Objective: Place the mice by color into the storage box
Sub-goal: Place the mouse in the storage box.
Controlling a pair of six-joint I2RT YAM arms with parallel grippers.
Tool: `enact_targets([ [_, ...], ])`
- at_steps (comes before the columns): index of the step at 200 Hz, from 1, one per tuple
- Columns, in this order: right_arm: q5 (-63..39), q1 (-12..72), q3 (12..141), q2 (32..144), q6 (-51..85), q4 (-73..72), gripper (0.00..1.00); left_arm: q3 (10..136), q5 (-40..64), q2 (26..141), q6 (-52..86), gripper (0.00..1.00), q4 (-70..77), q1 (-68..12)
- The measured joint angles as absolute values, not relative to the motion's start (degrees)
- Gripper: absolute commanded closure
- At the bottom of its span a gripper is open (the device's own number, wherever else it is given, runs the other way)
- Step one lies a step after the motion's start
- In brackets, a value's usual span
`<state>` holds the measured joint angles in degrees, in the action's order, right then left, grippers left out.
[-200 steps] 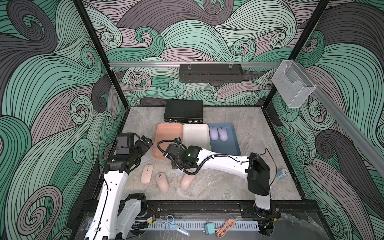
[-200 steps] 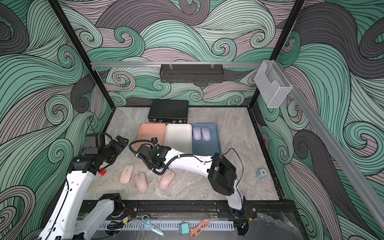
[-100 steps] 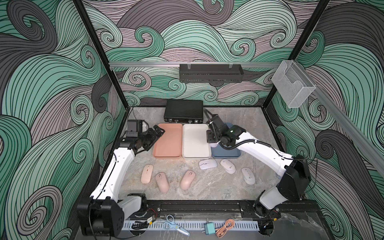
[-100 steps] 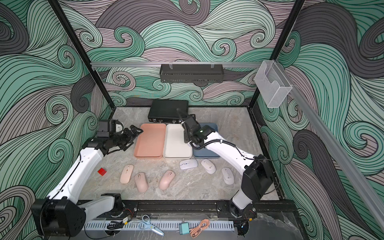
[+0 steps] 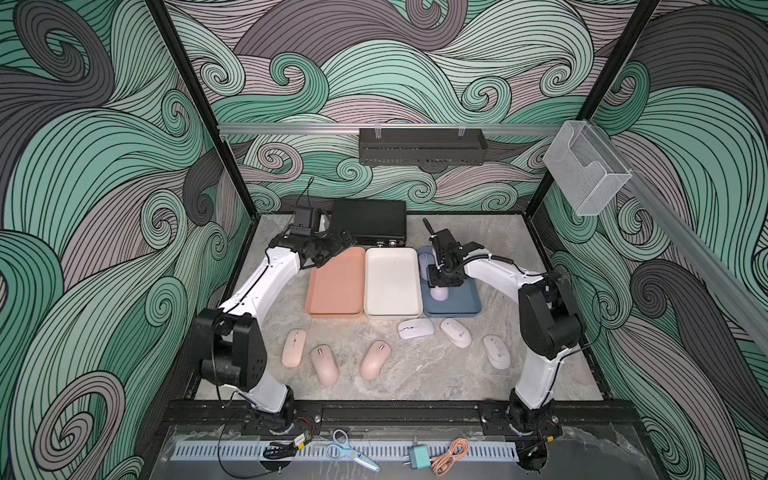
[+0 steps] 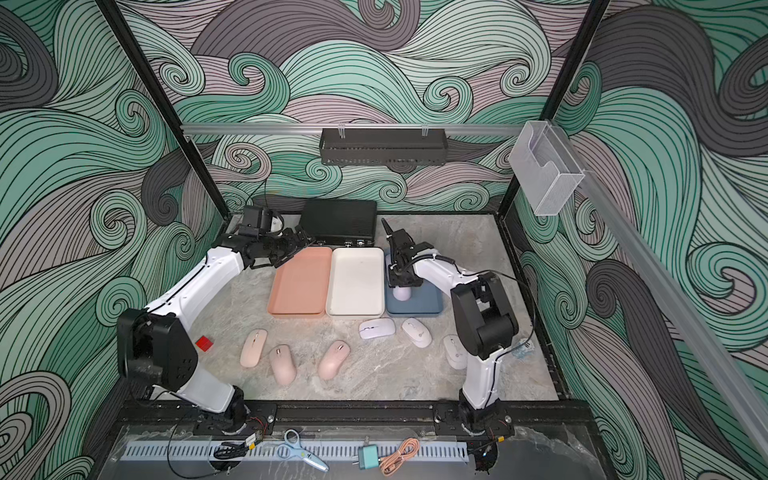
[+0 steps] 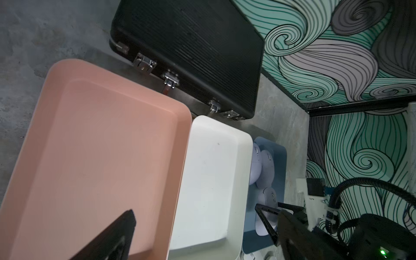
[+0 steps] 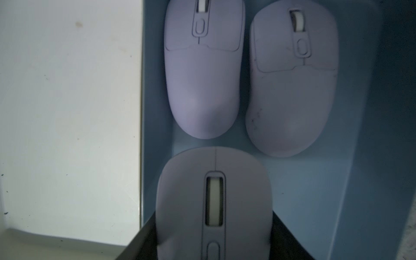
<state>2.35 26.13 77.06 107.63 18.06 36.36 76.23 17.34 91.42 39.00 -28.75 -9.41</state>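
While it hangs over the slate-blue plastic tray (image 5: 465,300), the right pincer (image 5: 439,286) grips a lavender oval mouse (image 8: 213,202).
The left pincer (image 5: 334,251) gapes wide above the salmon-pink tray (image 5: 336,286)'s corner.

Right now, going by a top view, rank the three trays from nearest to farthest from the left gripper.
1. Salmon-pink tray, under the left gripper at its far corner.
2. White tray, in the middle.
3. Slate-blue tray, at the right end.
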Motion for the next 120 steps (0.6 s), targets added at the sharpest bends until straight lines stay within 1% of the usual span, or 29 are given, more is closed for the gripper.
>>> enact_targets([
  [37, 0.01, 26.30, 75.20, 107.90, 18.63, 34.57, 0.44, 75.22, 19.29, 91.77, 39.18, 0.04, -29.08, -5.89],
  [64, -0.60, 26.46, 74.48, 108.88, 19.03, 33.17, 0.43, 75.18, 20.49, 91.44, 39.33, 0.06, -29.08, -5.80],
  [120, -1.56, 26.46, 73.52, 111.28, 19.88, 31.75, 0.41, 73.56, 21.67, 89.41, 39.64, 0.07, -28.38, -5.89],
])
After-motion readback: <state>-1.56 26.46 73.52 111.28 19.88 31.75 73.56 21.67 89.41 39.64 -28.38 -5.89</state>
